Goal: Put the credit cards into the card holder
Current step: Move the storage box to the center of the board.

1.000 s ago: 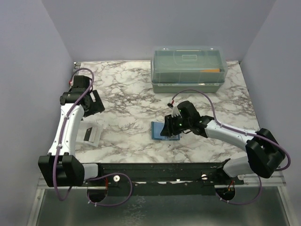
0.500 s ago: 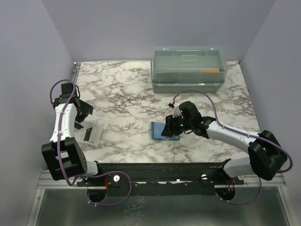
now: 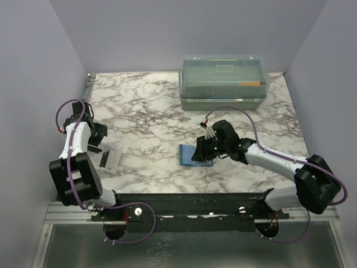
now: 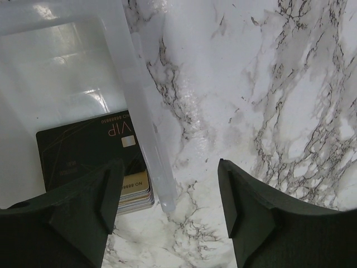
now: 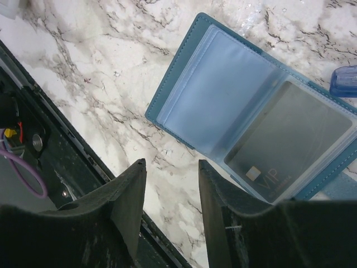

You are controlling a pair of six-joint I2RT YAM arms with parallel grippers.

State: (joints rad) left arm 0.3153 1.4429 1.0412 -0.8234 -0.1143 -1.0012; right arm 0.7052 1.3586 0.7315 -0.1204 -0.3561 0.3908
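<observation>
One card (image 5: 290, 139) is already sleeved in the open card holder (image 5: 223, 106). A stack of credit cards (image 4: 83, 151) is left in a tray (image 4: 56, 67) well left of it. The left gripper (image 4: 167, 206) is spread wide at that stack. The right gripper (image 5: 170, 195) is set at the holder's edge, seemingly part-open and empty.

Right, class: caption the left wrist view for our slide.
Left gripper open astride the clear tray wall, credit cards stacked inside.

A white-and-grey marbled worktop (image 3: 150, 111) carries a large translucent lidded plastic box (image 3: 223, 81) at its far edge. Near the middle, a small teal-blue card holder (image 3: 187, 154) lies flat, and the right gripper (image 3: 202, 149) sits low over its right part, hiding that side. At the left, a small clear-white plastic tray (image 3: 113, 158) holds a dark flat card (image 3: 105, 159). The left gripper (image 3: 97, 142) hovers at the tray's far-left corner.
</observation>
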